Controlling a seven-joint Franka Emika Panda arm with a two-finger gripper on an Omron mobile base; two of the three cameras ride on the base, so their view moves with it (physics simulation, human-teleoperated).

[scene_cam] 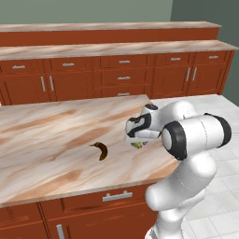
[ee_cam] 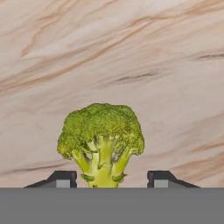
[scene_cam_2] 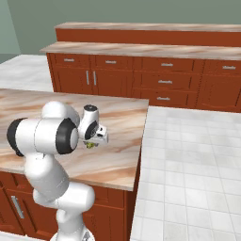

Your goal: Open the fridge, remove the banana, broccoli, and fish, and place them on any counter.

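The broccoli (ee_cam: 103,131), a yellow-green floret, stands between the tips of my gripper (ee_cam: 109,179). There is a clear gap on each side of its stalk, so the gripper is open. From the base cameras the broccoli (scene_cam: 137,144) (scene_cam_2: 90,144) sits right under the gripper (scene_cam: 137,140) (scene_cam_2: 92,140), low over the near counter (scene_cam: 46,135) by its right end. The small dark brown banana (scene_cam: 100,150) lies on that counter, a short way left of the gripper. The fridge and the fish are out of view.
The near counter's right edge (scene_cam_2: 141,146) drops to a white tiled floor (scene_cam_2: 188,155). A long back counter (scene_cam: 116,49) over red-brown cabinets runs along the far wall. Bare marble stretches left of the banana.
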